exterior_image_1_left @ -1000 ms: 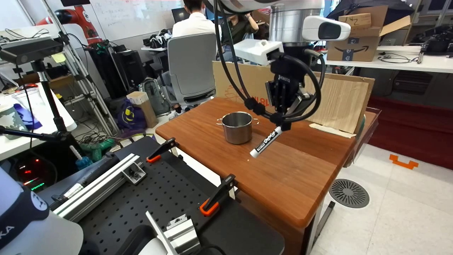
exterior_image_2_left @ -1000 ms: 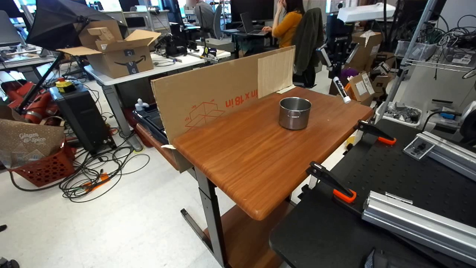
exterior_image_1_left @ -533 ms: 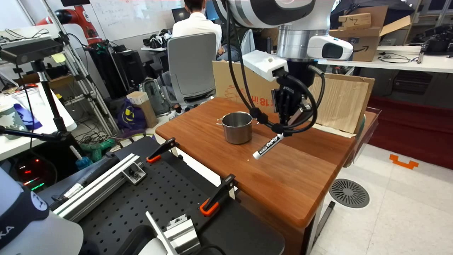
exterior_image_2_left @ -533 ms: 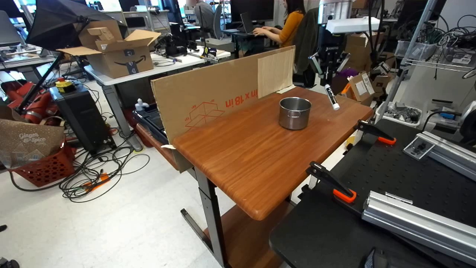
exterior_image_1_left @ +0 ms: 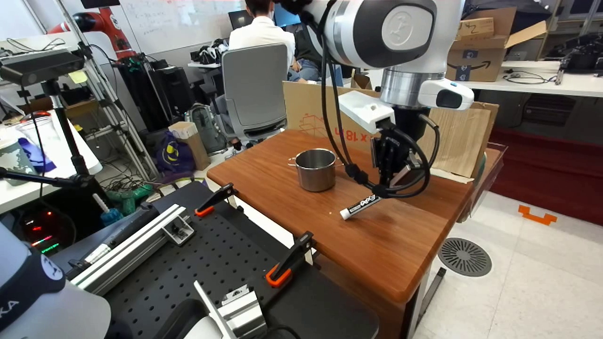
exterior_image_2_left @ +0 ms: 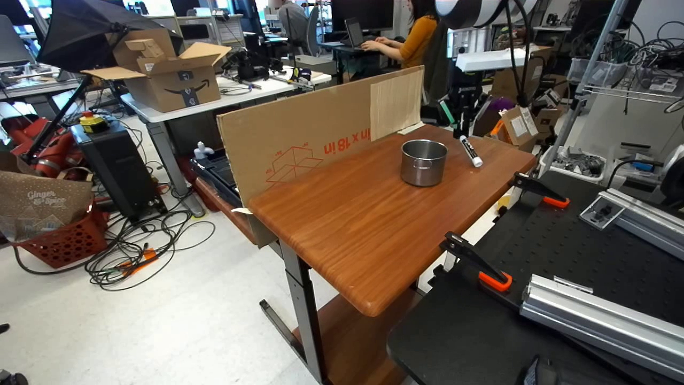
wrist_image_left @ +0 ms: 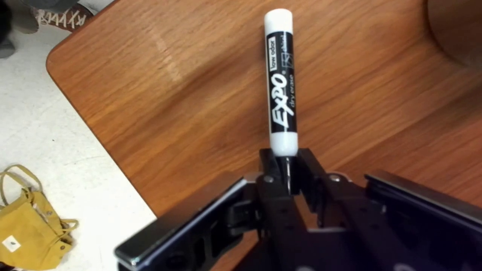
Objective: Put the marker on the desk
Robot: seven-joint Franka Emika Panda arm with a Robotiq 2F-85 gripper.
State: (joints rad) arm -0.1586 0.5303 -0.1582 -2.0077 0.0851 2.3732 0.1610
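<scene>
As end effector (wrist_image_left: 288, 162) grips marker (wrist_image_left: 280, 82), metal cup (exterior_image_1_left: 316, 172) stands near

While the jaws are closed around the marker's black end, its white end slants down over the reddish-brown bench (exterior_image_1_left: 372, 245) in both exterior views; whether it touches the wood cannot be told. The metal cup stands upright on the bench, apart from the marker. A cardboard panel (exterior_image_2_left: 315, 120) rises along one edge.

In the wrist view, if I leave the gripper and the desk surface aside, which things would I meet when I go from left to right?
Yellow bag → marker → metal pot, cut off by the picture's right edge.
</scene>
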